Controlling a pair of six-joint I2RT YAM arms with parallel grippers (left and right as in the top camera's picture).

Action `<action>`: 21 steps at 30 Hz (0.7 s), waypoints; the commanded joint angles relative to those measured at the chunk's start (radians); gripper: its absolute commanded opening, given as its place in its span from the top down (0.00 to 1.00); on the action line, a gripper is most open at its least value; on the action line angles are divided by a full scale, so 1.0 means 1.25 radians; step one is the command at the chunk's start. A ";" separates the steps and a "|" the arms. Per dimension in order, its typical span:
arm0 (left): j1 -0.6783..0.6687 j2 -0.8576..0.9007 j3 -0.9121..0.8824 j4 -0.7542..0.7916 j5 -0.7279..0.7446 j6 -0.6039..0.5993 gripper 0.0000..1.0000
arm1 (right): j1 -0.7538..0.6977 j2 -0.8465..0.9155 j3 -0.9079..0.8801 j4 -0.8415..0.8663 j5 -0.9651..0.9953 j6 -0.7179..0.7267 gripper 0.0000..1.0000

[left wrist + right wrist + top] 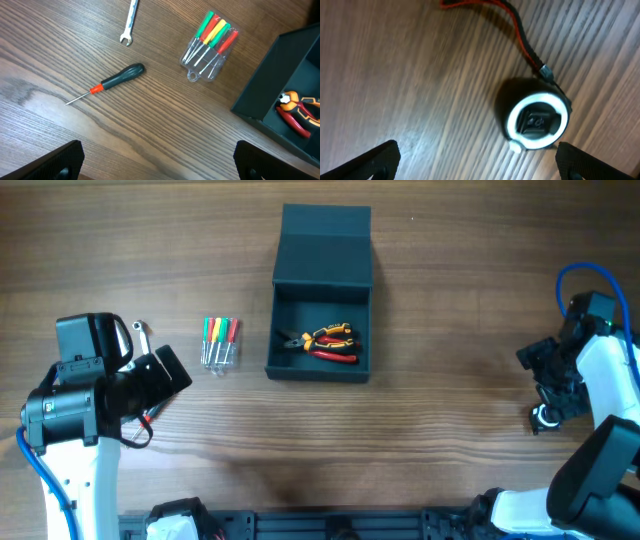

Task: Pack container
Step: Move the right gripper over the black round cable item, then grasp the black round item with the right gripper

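Note:
The dark teal-grey container [276, 330] stands at the table's middle with its flap lid [326, 245] folded open behind it. Red-and-yellow-handled pliers [325, 343] lie inside; they also show in the left wrist view [297, 112], as does the container [265, 95]. My left gripper [160, 162] is open and empty above bare wood, near a black-handled screwdriver [115, 80]. My right gripper [480, 160] is open and empty, just above a round black tool with a white ring [536, 120] and a red-black strap.
A clear pack of coloured screwdrivers [220, 342] lies left of the container and shows in the left wrist view [210, 45]. A small wrench [129, 22] lies beyond the screwdriver. The round tool [545, 417] sits far right beneath the right arm.

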 commanded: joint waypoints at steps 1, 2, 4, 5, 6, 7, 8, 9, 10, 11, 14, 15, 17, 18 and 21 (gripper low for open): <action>0.006 -0.009 0.014 0.000 0.010 -0.010 0.00 | -0.024 -0.005 -0.032 0.034 -0.022 -0.049 0.00; 0.006 -0.009 0.014 0.000 0.010 -0.010 0.00 | -0.027 -0.005 -0.038 0.038 -0.021 -0.049 0.00; 0.006 -0.009 0.014 -0.001 0.010 -0.010 0.00 | -0.031 -0.005 -0.046 0.049 -0.022 -0.050 0.00; 0.006 -0.009 0.014 -0.002 0.010 -0.010 0.00 | -0.031 -0.005 -0.047 0.054 -0.022 -0.051 0.00; 0.006 -0.009 0.014 -0.002 0.010 -0.010 0.00 | -0.031 -0.005 -0.047 0.060 -0.022 -0.059 0.00; 0.006 -0.009 0.014 -0.003 0.010 -0.010 0.00 | -0.031 -0.005 -0.047 0.063 -0.022 -0.063 0.00; 0.006 -0.009 0.014 -0.003 0.010 -0.010 0.00 | -0.031 -0.005 -0.047 0.065 -0.022 -0.063 0.00; 0.006 -0.009 0.014 -0.004 0.010 -0.010 0.00 | -0.031 -0.005 -0.047 0.068 -0.022 -0.063 0.00; 0.006 -0.009 0.014 -0.005 0.010 -0.010 0.00 | -0.031 -0.004 -0.047 0.070 -0.022 -0.062 0.00; 0.006 -0.009 0.014 -0.008 0.010 -0.010 0.00 | -0.031 -0.004 -0.047 0.072 -0.022 -0.062 0.00; 0.006 -0.009 0.014 -0.013 0.010 -0.010 0.00 | -0.031 -0.004 -0.047 0.076 -0.022 -0.061 0.00; 0.006 -0.009 0.014 -0.014 0.010 -0.011 0.00 | -0.031 -0.004 -0.047 0.076 -0.022 -0.061 0.00; 0.006 -0.009 0.014 -0.017 0.010 -0.010 0.00 | -0.031 -0.004 -0.047 0.066 -0.022 -0.054 0.00; 0.006 -0.009 0.014 -0.017 0.010 -0.010 0.00 | -0.031 -0.004 -0.047 0.054 -0.022 -0.041 0.00; 0.006 -0.009 0.014 -0.017 0.010 -0.010 0.00 | -0.031 -0.004 -0.047 0.018 -0.034 -0.009 0.00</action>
